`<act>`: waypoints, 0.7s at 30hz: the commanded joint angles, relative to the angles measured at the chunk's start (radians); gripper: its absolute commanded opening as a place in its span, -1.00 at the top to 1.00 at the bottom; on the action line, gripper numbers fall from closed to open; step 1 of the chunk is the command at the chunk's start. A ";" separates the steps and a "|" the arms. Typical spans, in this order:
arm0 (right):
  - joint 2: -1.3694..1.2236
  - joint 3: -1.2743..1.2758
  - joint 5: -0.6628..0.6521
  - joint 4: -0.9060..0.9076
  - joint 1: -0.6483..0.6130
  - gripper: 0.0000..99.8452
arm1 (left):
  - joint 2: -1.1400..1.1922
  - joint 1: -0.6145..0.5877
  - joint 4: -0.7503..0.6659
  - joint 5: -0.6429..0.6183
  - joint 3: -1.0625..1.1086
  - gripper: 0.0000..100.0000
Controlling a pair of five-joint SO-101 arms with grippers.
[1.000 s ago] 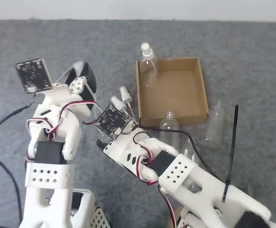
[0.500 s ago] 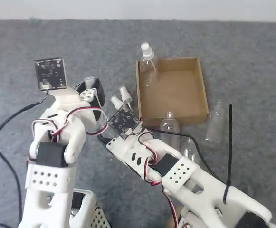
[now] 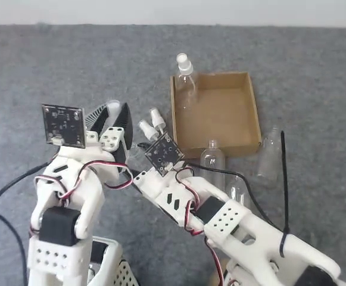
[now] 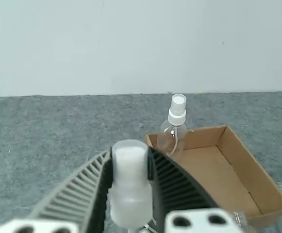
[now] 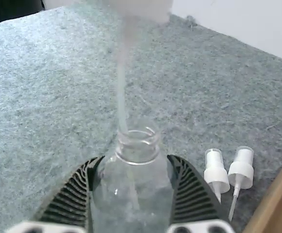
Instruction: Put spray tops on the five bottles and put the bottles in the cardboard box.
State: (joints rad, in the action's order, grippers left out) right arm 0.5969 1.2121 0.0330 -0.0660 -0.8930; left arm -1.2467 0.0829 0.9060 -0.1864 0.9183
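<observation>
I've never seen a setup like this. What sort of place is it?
Probably a robotics lab or hobby bench: two white arms with exposed wiring, a grey felt-covered table, and practice props, clear bottles and a cardboard box.

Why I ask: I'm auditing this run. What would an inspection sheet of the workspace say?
Surface: grey carpet, flat.
Job's things: cardboard box with one capped bottle at its far corner; three open bottles on the carpet near the box; two loose spray tops beside it.
Clutter: white slotted object by an arm's base, kind unclear.
Grippers: left gripper shut on a held spray top, its tube in the neck of the held bottle; right gripper shut on that bottle.
Cables: wires on both arms; black cable on the carpet.
Surroundings: pale wall.
</observation>
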 commanded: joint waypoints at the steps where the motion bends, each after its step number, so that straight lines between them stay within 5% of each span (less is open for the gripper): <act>1: 0.048 -0.012 0.011 -0.022 0.015 0.99 | 0.034 0.002 -0.014 0.012 -0.035 0.69; 14: 0.048 -0.005 0.011 -0.024 0.015 0.99 | 0.052 -0.120 -0.072 0.012 -0.016 0.74; 21: 0.048 -0.003 0.011 -0.021 0.016 0.99 | 0.052 -0.054 -0.101 0.106 0.074 0.81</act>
State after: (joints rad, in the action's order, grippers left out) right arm 0.5969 1.2213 0.0345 -0.0660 -0.8915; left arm -1.2068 -0.0107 0.8355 -0.1220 0.9751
